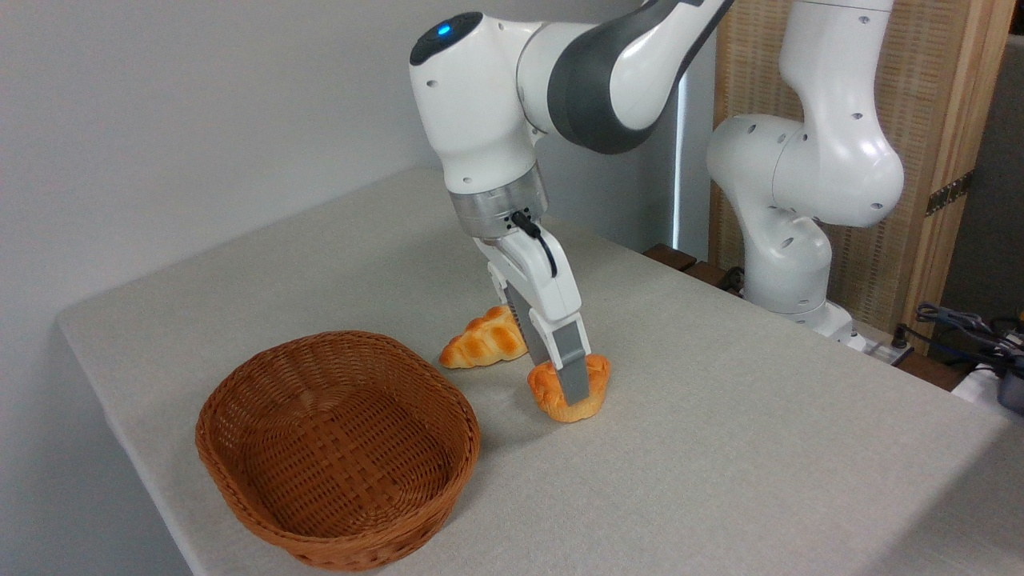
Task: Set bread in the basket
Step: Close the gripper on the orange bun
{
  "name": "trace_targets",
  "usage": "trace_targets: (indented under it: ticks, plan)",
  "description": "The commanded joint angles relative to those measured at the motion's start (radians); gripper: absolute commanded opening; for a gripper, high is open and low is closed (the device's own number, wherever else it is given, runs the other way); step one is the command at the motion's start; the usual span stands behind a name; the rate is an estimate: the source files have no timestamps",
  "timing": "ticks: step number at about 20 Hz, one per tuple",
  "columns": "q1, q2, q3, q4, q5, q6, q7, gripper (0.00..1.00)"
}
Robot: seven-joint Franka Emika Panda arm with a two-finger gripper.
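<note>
We note the tabletop (720, 448), covered in pale grey cloth, carrying all items. The white Panda arm (480, 104) reaches down from upper centre, wrist tilted toward the right. The basket (340, 448), oval reddish-brown wicker, sits at lower left, with nothing inside that we can see. The braided loaf (480, 342) lies just behind and right of the basket, partly hidden by the arm. The bread (570, 388), a small orange-golden bun, rests on the tabletop right of the basket, apart from it and near the loaf. The pincer (573, 387) is down over the bun, its near grey finger across the bun's front; we read it as open around the bun, still on the cloth.
</note>
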Motion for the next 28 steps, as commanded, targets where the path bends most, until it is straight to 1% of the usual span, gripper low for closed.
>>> trace_targets:
  ticks: [1, 4, 9, 11, 13, 15, 16, 17, 19, 20, 23, 24, 28]
  plan:
    - [-0.027, 0.016, 0.023, -0.024, 0.015, 0.072, 0.014, 1.0]
    - [-0.028, 0.013, 0.036, -0.027, 0.015, 0.059, 0.016, 1.0]
    - [-0.028, 0.008, 0.041, -0.027, 0.016, -0.036, 0.014, 1.0]
    - [-0.028, 0.008, 0.041, -0.027, 0.016, -0.036, 0.01, 1.0]
    - [-0.028, 0.008, 0.041, -0.027, 0.016, -0.038, 0.011, 0.97]
    - [-0.028, 0.008, 0.042, -0.027, 0.016, -0.039, 0.013, 0.79]
    - [-0.03, 0.008, 0.042, -0.027, 0.016, -0.039, 0.014, 0.66]
    - [-0.03, 0.008, 0.042, -0.027, 0.016, -0.043, 0.014, 0.57]
    - [-0.03, 0.008, 0.042, -0.027, 0.016, -0.047, 0.014, 0.43]
    - [-0.03, 0.008, 0.042, -0.027, 0.015, -0.049, 0.014, 0.39]
    - [-0.033, 0.008, 0.055, -0.027, 0.015, -0.049, 0.014, 0.37]
    - [-0.043, 0.008, 0.058, -0.027, 0.015, -0.049, 0.014, 0.35]
    - [-0.048, 0.008, 0.07, -0.025, 0.015, -0.056, 0.014, 0.35]
